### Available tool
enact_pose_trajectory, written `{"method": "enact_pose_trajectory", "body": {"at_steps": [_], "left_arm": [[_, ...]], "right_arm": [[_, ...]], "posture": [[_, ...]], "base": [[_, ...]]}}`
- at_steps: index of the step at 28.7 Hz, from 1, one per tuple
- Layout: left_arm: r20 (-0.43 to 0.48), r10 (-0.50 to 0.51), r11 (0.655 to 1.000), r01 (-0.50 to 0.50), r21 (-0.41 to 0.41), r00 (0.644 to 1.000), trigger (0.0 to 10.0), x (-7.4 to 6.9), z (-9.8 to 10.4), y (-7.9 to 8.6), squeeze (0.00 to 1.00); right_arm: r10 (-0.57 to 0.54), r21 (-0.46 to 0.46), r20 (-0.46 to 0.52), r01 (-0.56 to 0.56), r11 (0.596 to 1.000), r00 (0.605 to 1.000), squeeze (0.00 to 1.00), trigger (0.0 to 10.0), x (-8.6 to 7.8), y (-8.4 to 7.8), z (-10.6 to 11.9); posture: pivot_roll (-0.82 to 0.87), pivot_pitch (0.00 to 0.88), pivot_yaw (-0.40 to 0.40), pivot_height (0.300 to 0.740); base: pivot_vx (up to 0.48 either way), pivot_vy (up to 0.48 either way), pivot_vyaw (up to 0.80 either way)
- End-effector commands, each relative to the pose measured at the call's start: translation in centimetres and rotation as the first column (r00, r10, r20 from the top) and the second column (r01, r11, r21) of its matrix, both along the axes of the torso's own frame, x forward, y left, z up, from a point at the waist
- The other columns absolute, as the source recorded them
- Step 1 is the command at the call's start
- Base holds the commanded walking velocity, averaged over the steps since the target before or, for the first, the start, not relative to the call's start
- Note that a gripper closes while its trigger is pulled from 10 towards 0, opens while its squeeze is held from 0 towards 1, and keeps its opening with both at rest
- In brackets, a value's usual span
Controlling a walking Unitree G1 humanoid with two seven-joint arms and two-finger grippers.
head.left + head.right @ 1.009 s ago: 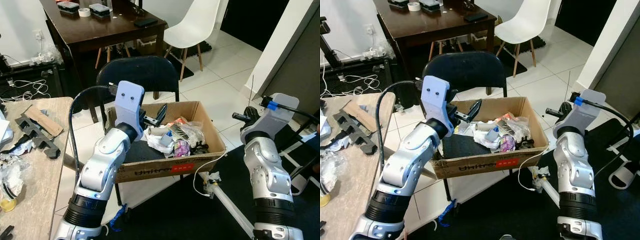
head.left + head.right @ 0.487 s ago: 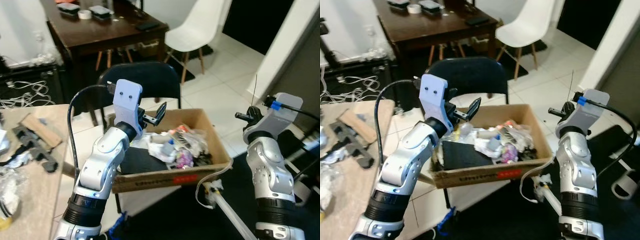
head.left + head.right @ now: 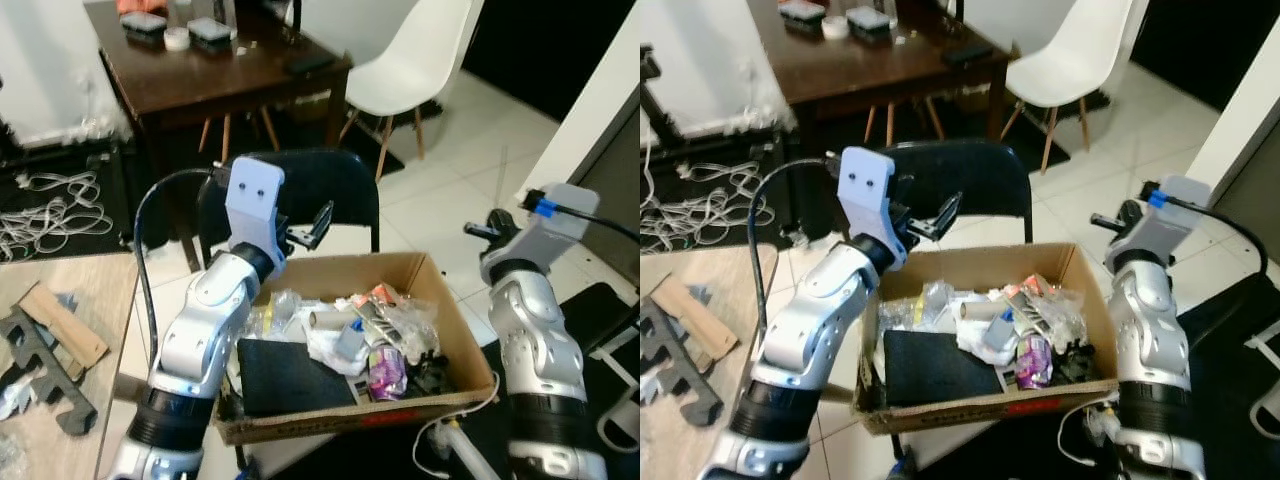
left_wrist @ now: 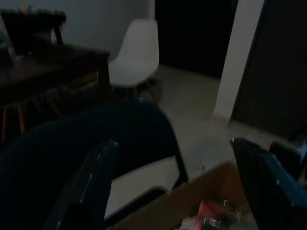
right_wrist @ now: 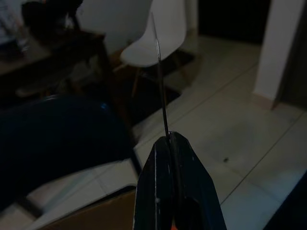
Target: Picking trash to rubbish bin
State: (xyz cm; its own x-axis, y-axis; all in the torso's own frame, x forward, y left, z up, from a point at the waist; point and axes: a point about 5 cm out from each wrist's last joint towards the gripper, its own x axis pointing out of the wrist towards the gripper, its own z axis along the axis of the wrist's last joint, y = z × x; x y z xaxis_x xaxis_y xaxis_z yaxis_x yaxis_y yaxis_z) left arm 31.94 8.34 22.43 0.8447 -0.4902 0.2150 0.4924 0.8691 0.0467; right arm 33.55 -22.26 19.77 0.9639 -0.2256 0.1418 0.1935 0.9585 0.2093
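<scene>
A cardboard box [image 3: 440, 300] serving as the bin sits at 6 o'clock, heaped with trash [image 3: 370, 335]; the left gripper [image 3: 312, 226], fingers spread and empty, hangs over its 11 o'clock corner. The right gripper [image 5: 171, 158], at 3 o'clock, pinches a thin black wire [image 5: 161, 81]. A clean drop likely needs it moved toward 9 o'clock past the box's rim, clear of the black chair [image 3: 330, 185] at 12.

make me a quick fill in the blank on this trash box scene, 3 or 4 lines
1. The cardboard box holding the trash sits on a black ____.
2. The left gripper has its fingers ____.
3. The right gripper pinches a thin ____ between its fingers.
4. The chair beside the dark wooden table is ____ in colour.

Missing words: chair; open; wire; white
</scene>
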Motion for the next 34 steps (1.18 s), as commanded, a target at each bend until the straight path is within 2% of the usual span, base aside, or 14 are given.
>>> {"method": "enact_pose_trajectory", "body": {"at_steps": [1,5,10,11,12,15,16,19,20,24,29,34], "left_arm": [[0.001,-0.007,1.000,0.007,0.006,1.000,10.0,-0.1,-0.1,-0.1,0.00],[0.001,-0.002,1.000,0.002,0.008,1.000,10.0,-0.1,-0.2,0.0,0.00],[0.001,0.002,1.000,-0.002,0.010,1.000,10.0,-0.1,-0.2,0.1,0.00],[0.001,0.003,1.000,-0.003,0.011,1.000,10.0,0.0,-0.2,0.1,0.00],[0.001,0.004,1.000,-0.004,0.011,1.000,10.0,0.0,-0.2,0.1,0.00],[0.002,0.008,1.000,-0.008,0.012,1.000,10.0,0.0,-0.2,0.1,0.00],[0.002,0.010,1.000,-0.010,0.013,1.000,10.0,0.0,-0.2,0.1,0.00],[0.002,0.010,1.000,-0.010,0.013,1.000,10.0,0.0,-0.2,0.1,0.00],[0.002,0.012,1.000,-0.012,0.015,1.000,10.0,0.0,-0.1,0.2,0.00],[0.002,0.013,1.000,-0.013,0.019,1.000,10.0,0.0,-0.1,0.2,0.00],[0.003,0.013,1.000,-0.013,0.022,1.000,10.0,0.1,-0.1,0.1,0.00],[0.005,0.020,1.000,-0.020,0.024,1.000,10.0,0.1,-0.1,0.2,0.00]], "right_arm": [[0.030,-0.017,-0.058,-0.031,0.999,0.998,0.00,10.0,0.0,0.0,-1.3],[0.118,-0.063,-0.155,-0.129,0.990,0.981,0.00,10.0,0.5,0.7,-2.9],[0.158,-0.061,-0.189,-0.173,0.983,0.969,0.00,10.0,0.7,0.9,-3.8],[0.161,-0.035,-0.180,-0.170,0.985,0.970,0.75,10.0,0.7,0.8,-3.8],[0.155,-0.012,-0.172,-0.159,0.987,0.973,1.00,10.0,0.8,0.6,-3.9],[0.116,-0.022,-0.169,-0.122,0.992,0.979,1.00,10.0,0.9,0.2,-3.8],[0.081,-0.054,-0.170,-0.092,0.994,0.982,0.72,10.0,1.0,0.0,-3.7],[0.081,-0.054,-0.170,-0.092,0.994,0.982,0.72,10.0,1.0,0.0,-3.7],[0.032,-0.081,-0.142,-0.044,0.996,0.989,0.00,10.0,1.2,-0.6,-3.3],[0.014,-0.069,-0.100,-0.021,0.997,0.995,0.00,10.0,1.2,-0.8,-2.7],[0.084,-0.028,-0.062,-0.085,0.996,0.995,0.00,10.0,1.2,0.3,-2.4],[0.128,-0.030,-0.029,-0.128,0.991,0.991,0.00,10.0,1.1,1.2,-2.0]], "posture": [[-0.01,0.137,0.006,0.740],[-0.01,0.137,0.006,0.740],[-0.01,0.137,0.006,0.740],[-0.01,0.137,0.006,0.740],[-0.01,0.137,0.006,0.740],[-0.01,0.137,0.006,0.740],[-0.01,0.140,0.004,0.740],[-0.01,0.140,0.004,0.740],[0.00,0.141,0.009,0.740],[0.00,0.141,0.009,0.740],[0.00,0.142,0.015,0.740],[0.00,0.144,0.016,0.740]], "base": [[0.000,0.000,0.00],[0.000,0.000,0.00],[0.000,0.000,0.00],[0.000,0.000,0.00],[0.000,0.000,0.00],[0.000,0.000,0.00],[0.000,0.000,0.00],[0.000,0.000,0.00],[0.000,0.000,0.00],[0.000,0.000,0.00],[0.000,0.000,0.00],[0.000,0.000,0.00]]}}
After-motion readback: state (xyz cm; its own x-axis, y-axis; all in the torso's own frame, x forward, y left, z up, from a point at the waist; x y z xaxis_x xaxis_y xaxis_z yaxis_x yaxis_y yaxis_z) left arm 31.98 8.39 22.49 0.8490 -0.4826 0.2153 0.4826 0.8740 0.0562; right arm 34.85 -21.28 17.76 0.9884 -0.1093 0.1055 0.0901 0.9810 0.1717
